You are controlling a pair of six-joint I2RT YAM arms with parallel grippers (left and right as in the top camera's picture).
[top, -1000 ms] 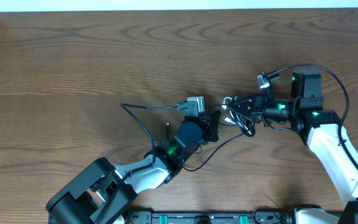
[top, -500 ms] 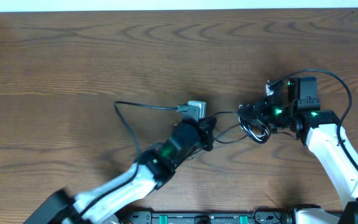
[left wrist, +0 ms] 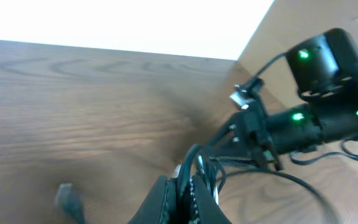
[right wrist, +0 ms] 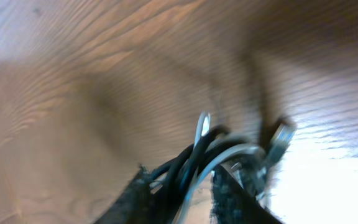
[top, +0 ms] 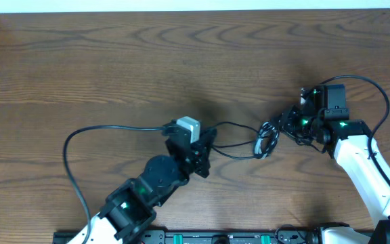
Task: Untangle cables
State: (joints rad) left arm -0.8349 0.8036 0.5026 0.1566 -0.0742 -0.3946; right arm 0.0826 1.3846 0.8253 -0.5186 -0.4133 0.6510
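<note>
The cables [top: 266, 139] lie as a small tangle of black loops with one white strand between my two grippers. Three black strands run from the tangle to my left gripper [top: 207, 140]. In the left wrist view that gripper [left wrist: 180, 182] is shut on black cable [left wrist: 197, 163]. My right gripper [top: 288, 125] sits just right of the tangle. In the right wrist view its jaws [right wrist: 180, 174] stand apart, with black cables [right wrist: 188, 165] and the white cable [right wrist: 224, 154] lying loosely between them. A plug end [right wrist: 280, 138] sticks out to the right.
A thicker black arm wire [top: 70, 152] sweeps in a wide arc left of my left arm. A loose plug [left wrist: 67, 199] hangs over the wooden table [top: 181, 61]. The right arm [left wrist: 309, 118] faces my left gripper closely. A pale wall runs along the far edge.
My left gripper has pulled back to the left with its black strands, drawing them out of the tangle. The right gripper's jaws have parted and the tangle has sagged left of them.
</note>
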